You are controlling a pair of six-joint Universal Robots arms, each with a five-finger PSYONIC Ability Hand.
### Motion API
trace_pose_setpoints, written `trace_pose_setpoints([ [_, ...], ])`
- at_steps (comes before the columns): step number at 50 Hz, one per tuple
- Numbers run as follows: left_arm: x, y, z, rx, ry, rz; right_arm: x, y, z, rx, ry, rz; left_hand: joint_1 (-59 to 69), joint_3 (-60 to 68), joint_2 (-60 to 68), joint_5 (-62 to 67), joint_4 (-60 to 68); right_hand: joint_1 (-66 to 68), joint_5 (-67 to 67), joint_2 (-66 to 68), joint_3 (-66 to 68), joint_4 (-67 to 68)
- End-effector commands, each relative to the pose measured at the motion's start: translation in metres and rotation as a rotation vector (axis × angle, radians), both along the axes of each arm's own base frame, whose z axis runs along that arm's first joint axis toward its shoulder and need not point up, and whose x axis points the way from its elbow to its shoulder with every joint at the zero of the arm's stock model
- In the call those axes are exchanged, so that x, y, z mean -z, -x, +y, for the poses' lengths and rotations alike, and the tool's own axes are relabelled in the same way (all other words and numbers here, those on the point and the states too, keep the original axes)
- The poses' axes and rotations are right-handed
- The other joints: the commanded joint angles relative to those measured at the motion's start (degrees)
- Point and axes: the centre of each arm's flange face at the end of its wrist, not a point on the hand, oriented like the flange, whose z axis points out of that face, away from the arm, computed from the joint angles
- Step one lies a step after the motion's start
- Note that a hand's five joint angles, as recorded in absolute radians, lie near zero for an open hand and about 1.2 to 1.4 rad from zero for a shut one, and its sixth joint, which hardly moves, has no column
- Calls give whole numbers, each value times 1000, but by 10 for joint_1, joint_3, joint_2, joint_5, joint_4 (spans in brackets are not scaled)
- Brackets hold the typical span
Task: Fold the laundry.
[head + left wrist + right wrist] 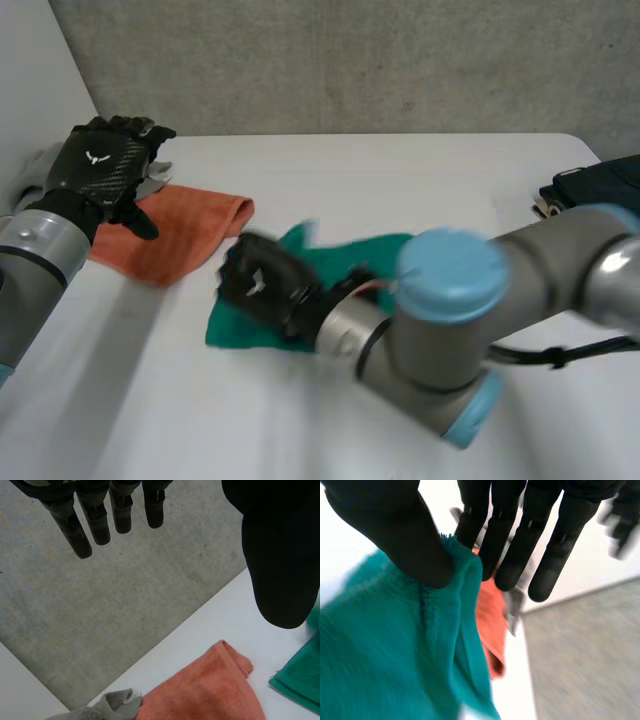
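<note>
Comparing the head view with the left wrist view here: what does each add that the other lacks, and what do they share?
The head view adds the right hand on the green terry towel and a dark blue bundle at the white table's edge. The left wrist view adds the left hand's palm side, its fingers straight and holding nothing. Both show the orange terry towel and the green one.

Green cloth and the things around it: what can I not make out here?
1. green cloth: in the head view its middle is covered by the right hand and right arm.
2. grey cloth: cut off by the edge in the left wrist view.
3. dark blue item: cut off by the head view's edge; what it is, unclear.
</note>
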Motion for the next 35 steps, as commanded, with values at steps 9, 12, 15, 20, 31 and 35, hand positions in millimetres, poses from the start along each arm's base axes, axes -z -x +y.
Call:
trace_pose_setpoints([
  [9,2,25,9,73,-1,-3,-31,51,-44,474,-224,-63,-10,-18,-15,-27,-15,-432,-463,-450,-456,-460],
  [12,0,36,17,110,3,-1,-37,80,-52,567,-364,-99,-10,-18,-15,-27,-15,-432,-463,-450,-456,-460],
  [15,6,50,27,158,-11,-9,-18,104,-57,652,-496,-58,-10,-18,-15,-27,-15,-432,-463,-450,-456,-460],
  [20,18,66,37,204,-45,-22,10,129,-58,746,-599,49,-10,-18,-15,-27,-15,-432,-463,-450,-456,-460],
  [31,15,63,36,162,-33,-25,-20,149,-88,884,-377,-104,-10,-18,-15,-27,-15,268,237,250,244,240],
  [35,6,55,32,135,-12,-13,-51,120,-72,745,-243,-192,-10,-18,-15,-27,-15,268,237,250,244,240],
])
